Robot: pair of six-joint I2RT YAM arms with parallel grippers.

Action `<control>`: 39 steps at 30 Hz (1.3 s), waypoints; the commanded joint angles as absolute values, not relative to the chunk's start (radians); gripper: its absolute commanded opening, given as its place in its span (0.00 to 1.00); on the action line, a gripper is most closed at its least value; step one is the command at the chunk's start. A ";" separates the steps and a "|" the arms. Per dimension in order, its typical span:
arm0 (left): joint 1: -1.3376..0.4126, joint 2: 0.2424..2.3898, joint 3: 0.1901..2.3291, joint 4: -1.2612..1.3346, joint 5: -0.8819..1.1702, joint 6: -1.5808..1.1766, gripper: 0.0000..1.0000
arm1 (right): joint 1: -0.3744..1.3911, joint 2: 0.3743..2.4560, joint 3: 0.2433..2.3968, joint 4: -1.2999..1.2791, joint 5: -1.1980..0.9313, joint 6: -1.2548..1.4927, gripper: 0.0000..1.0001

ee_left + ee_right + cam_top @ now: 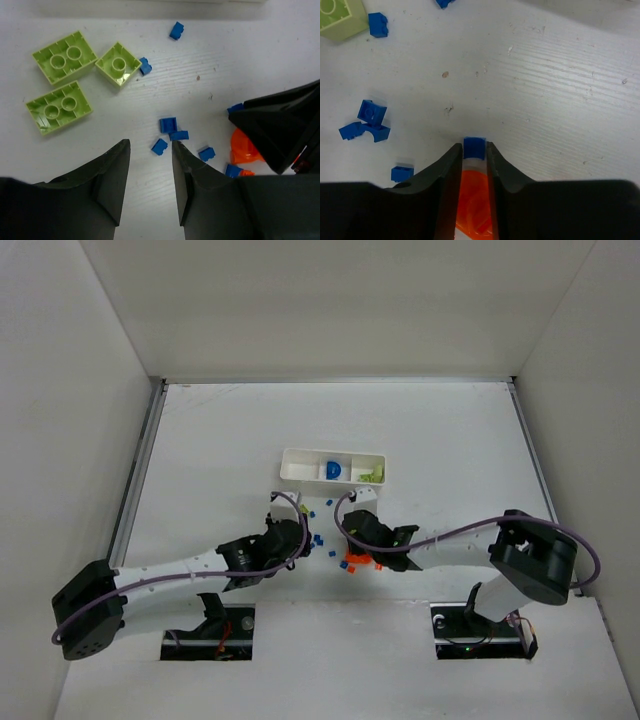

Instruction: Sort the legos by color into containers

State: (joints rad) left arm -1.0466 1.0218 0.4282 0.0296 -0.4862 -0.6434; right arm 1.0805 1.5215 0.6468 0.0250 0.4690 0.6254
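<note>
Orange is close by: the rounded orange piece (472, 200) lies on the table (560, 75) beneath the jaws of your right gripper (474, 146), just behind the small blue brick (474, 150) that its narrow tips pinch. A lift would take only the blue brick toward the white tray (290, 472). Your left gripper (149, 150) hangs half open and holds nothing above the loose blue bricks (170, 127).
</note>
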 commanded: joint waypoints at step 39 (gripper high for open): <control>-1.124 1.305 0.416 0.195 -0.485 -0.580 0.34 | 0.798 1.602 1.034 0.129 0.319 0.422 0.56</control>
State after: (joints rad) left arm -1.1297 1.2816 0.3939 0.2008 -0.5114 -0.5926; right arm 0.7822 1.6569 1.0691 0.0563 0.3149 0.4145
